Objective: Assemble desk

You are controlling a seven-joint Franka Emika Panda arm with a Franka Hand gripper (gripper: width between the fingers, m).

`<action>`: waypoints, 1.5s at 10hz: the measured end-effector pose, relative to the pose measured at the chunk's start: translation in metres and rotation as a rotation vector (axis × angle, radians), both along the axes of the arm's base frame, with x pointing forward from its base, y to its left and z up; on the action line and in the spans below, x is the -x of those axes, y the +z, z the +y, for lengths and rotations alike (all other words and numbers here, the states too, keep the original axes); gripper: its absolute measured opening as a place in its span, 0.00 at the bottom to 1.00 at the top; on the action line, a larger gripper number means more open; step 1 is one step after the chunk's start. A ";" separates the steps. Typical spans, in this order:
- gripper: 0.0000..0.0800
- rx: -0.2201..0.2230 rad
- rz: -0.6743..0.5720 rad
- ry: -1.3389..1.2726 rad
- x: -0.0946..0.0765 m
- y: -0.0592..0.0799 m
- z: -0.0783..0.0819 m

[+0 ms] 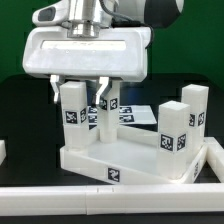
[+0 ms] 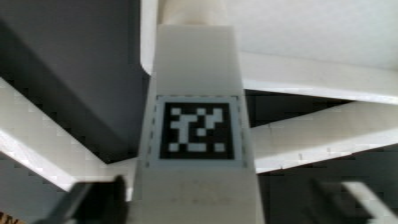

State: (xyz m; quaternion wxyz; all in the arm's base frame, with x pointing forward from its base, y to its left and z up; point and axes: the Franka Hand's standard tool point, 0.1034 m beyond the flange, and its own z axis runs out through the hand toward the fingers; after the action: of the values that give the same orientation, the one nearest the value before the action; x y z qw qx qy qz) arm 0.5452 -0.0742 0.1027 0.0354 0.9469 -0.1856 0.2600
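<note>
Currently, gripper (image 1: 87, 97): above the tabletop's left side, fingers (image 1: 104, 100) opening around a leg (image 1: 106, 112) standing upright.
Tabletop (image 1: 125, 157): flat on the black worktop (image 1: 20, 115), against the white rail (image 1: 60, 201).
Other legs: three upright in corners, tags facing out.
Wrist view: that leg (image 2: 192, 120) fills the middle, tag visible.

Exterior view low, facing the desk (image 1: 130, 160) closely, wrist view tight against one leg (image 2: 192, 120), shared by both
</note>
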 end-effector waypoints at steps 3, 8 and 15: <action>0.80 -0.049 0.043 -0.023 0.003 0.008 -0.007; 0.81 -0.257 0.292 -0.025 0.005 0.018 0.012; 0.81 -0.304 0.399 -0.024 0.002 0.014 -0.016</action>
State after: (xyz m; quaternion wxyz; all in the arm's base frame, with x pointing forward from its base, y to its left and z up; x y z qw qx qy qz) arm 0.5432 -0.0898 0.1163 -0.0685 0.9717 -0.2232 0.0366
